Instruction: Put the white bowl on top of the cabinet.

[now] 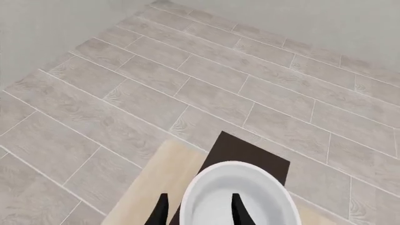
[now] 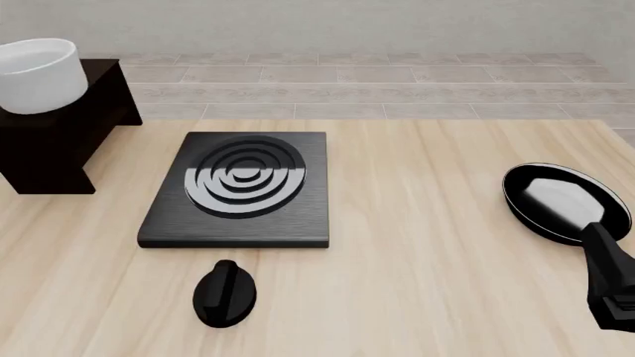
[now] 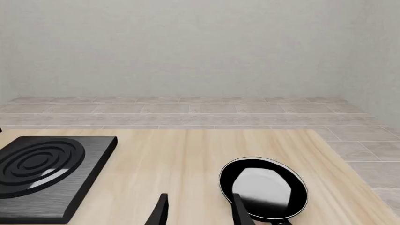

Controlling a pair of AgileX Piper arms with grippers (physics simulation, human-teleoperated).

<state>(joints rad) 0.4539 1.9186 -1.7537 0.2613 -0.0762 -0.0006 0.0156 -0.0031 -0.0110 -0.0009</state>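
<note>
from my left wrist camera i see the white bowl [image 1: 240, 197] right at the left gripper [image 1: 198, 209] — one dark fingertip [image 1: 240, 209] sits inside the bowl against its wall, the other [image 1: 161, 211] is outside the rim, so the wall runs between them. whether the jaws are actually pressing on that wall or just straddling it, i cannot tell. under the bowl i can make out the dark top of the cabinet [image 1: 250, 151], with the pale table edge beside it and grey floor tiles beyond.

in the front view the white bowl [image 2: 37, 74] stands upright on the cabinet [image 2: 62, 137] at the far left of the table [image 2: 417, 282], its base on the flat top. the bowl's inside shows only plain white; nothing lies in it that i can see. the left arm itself does not show in this view.

my right gripper [image 3: 198, 210] is out of the front view, its two fingers parted with nothing between them — the black frying pan [image 3: 263, 188] lies on the table ahead of the fingertips, clear of them. the pan [image 2: 563, 202] holds nothing but a white glare. the ringed stove plate [image 2: 241, 186] lies flat mid-table, and a black knob [image 2: 224, 293] lies nearer to me, just in front of it.
</note>
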